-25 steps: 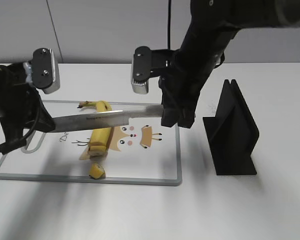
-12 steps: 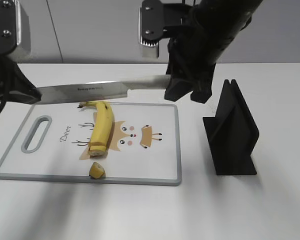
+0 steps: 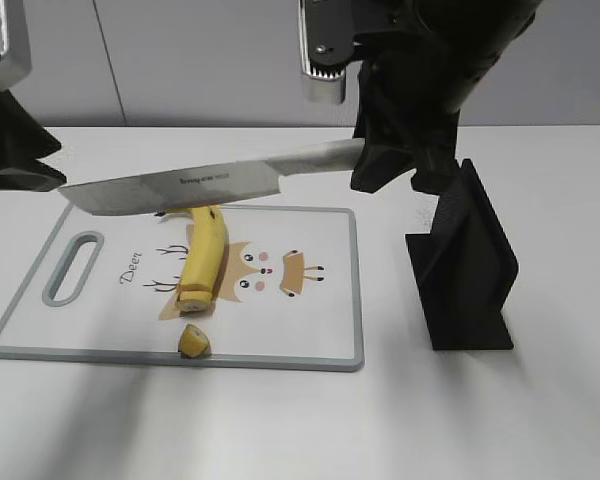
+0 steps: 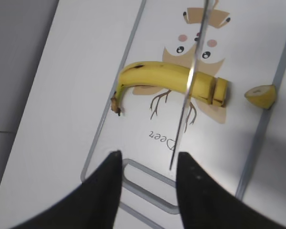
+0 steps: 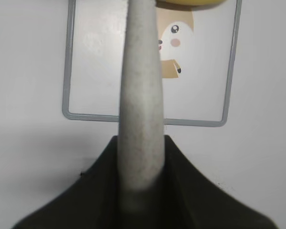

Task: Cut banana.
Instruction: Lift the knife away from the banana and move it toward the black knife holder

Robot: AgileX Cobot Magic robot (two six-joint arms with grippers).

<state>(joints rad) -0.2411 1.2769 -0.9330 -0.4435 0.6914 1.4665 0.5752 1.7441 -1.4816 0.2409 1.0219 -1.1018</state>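
Observation:
The banana (image 3: pixel 205 255) lies on the white cutting board (image 3: pixel 280 362), stem end to the back, its cut end to the front with a slit near that end. It also shows in the left wrist view (image 4: pixel 164 78). My right gripper (image 3: pixel 382 168) is shut on the grey handle (image 5: pixel 140 119) of the knife (image 3: pixel 180 185). It holds the blade in the air above the banana, tip to the left and slightly down. My left gripper (image 4: pixel 148 160) is open and empty, high over the board's handle slot, beside the blade tip (image 4: pixel 171 167).
A small cut-off banana end (image 3: pixel 192 342) lies near the board's front edge and also shows in the left wrist view (image 4: pixel 261 95). A black knife block (image 3: pixel 465 260) stands to the right of the board, under my right arm.
The knife has risen from banana height to well above the board. Both arms have moved up, and the left gripper has drawn up and away to the left.

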